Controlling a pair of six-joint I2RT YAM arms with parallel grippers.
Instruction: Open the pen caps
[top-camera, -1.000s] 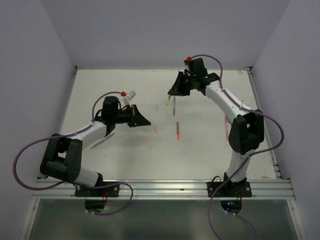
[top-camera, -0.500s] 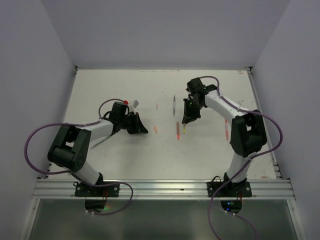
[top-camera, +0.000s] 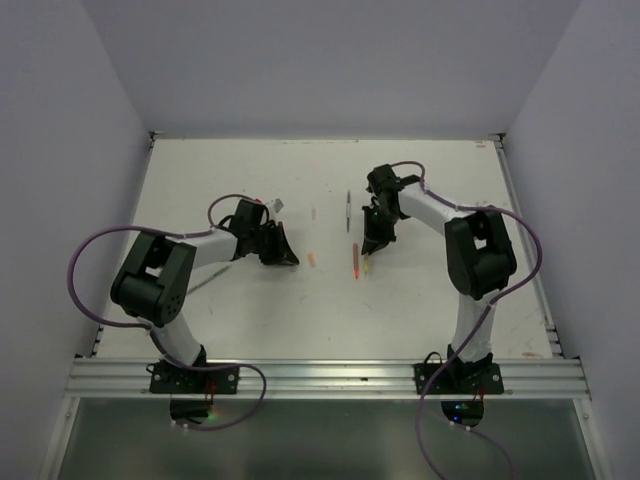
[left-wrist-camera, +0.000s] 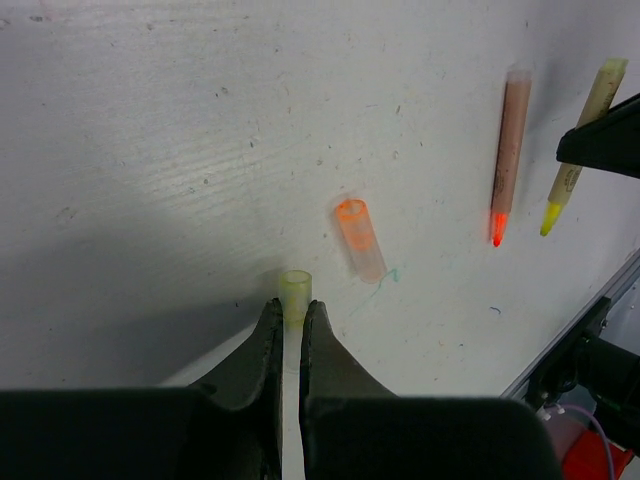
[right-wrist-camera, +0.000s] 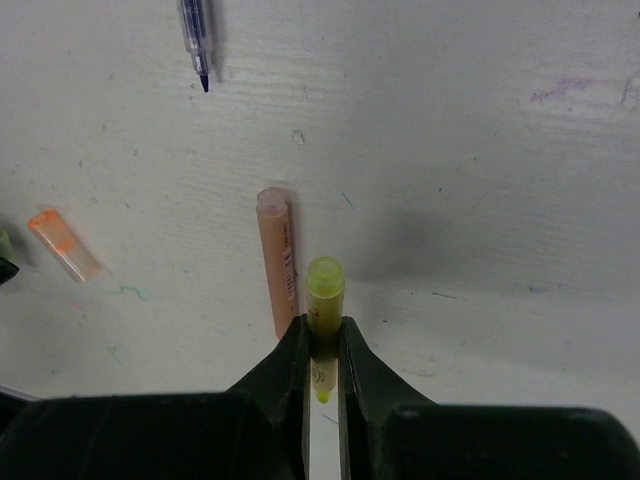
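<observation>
My left gripper (left-wrist-camera: 290, 305) is shut on a small pale-yellow pen cap (left-wrist-camera: 294, 288), held low over the table; in the top view this gripper (top-camera: 285, 255) is left of centre. An orange cap (left-wrist-camera: 360, 238) lies loose just beyond it. My right gripper (right-wrist-camera: 322, 322) is shut on an uncapped yellow highlighter (right-wrist-camera: 325, 292), tip pointing back toward the wrist. An uncapped orange pen (right-wrist-camera: 277, 262) lies beside it on the left. In the top view the right gripper (top-camera: 370, 248) hangs just right of the orange pen (top-camera: 356, 262).
A thin dark-tipped pen (top-camera: 348, 212) lies farther back, also at the top of the right wrist view as the thin pen (right-wrist-camera: 196, 35). The orange cap (top-camera: 312, 259) rests between both grippers. The table's raised rim (top-camera: 520, 230) runs along the right.
The right gripper swung from the far side toward me and down, carrying the yellow highlighter next to the orange pen. The left arm folded and its gripper sank lower with the cap.
</observation>
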